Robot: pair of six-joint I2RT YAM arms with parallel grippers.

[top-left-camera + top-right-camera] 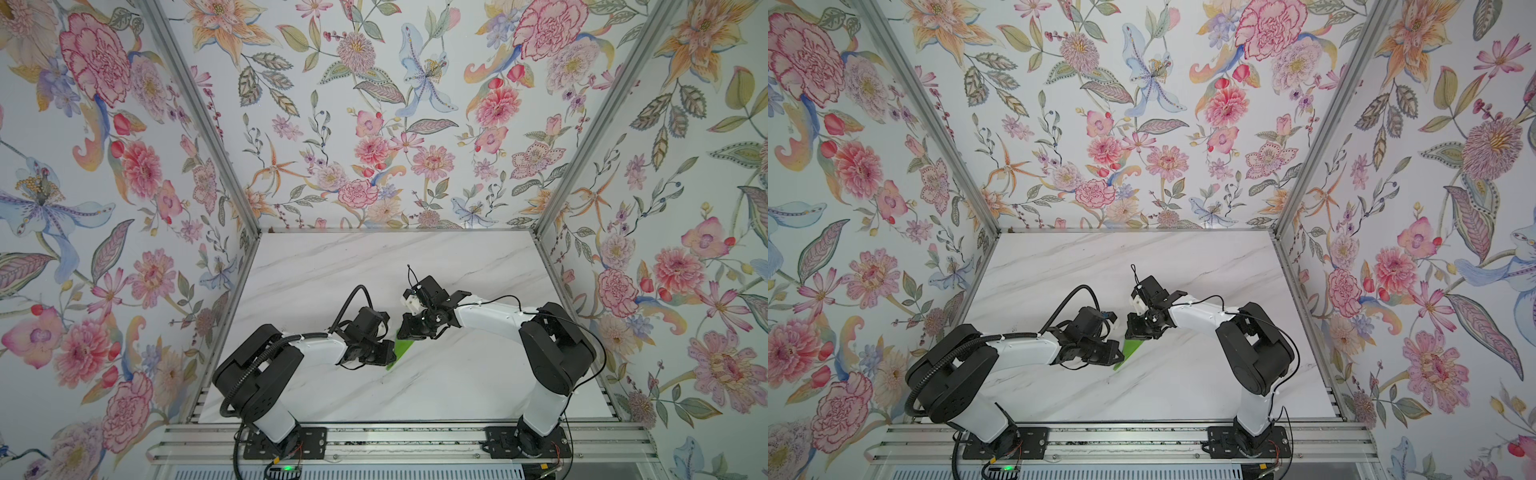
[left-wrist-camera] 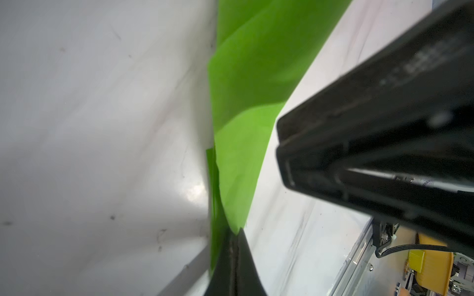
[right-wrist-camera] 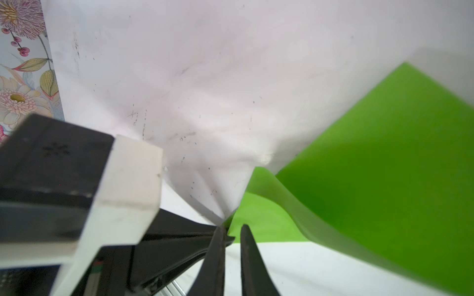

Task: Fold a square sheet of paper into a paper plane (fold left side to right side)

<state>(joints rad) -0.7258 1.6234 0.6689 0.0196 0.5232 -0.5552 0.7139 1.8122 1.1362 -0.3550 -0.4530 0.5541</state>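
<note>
The square sheet of paper (image 1: 402, 348) (image 1: 1128, 354) is bright green and lies folded on the marble table between my two grippers, mostly hidden under them. Overlapping layers show in the left wrist view on the paper (image 2: 243, 102). My left gripper (image 2: 234, 230) (image 1: 388, 354) is shut on one narrow end of it. My right gripper (image 3: 232, 226) (image 1: 404, 333) stands at a corner of the paper (image 3: 384, 166), with a narrow gap between its jaws and nothing pinched there. A layer curls up beside that corner. No paper plane shape shows.
The white marble tabletop (image 1: 415, 257) is boxed in by floral walls at the back and on both sides. An aluminium rail (image 1: 395, 440) with both arm bases runs along the front. The right arm's black gripper body (image 2: 384, 128) looms close beside the paper.
</note>
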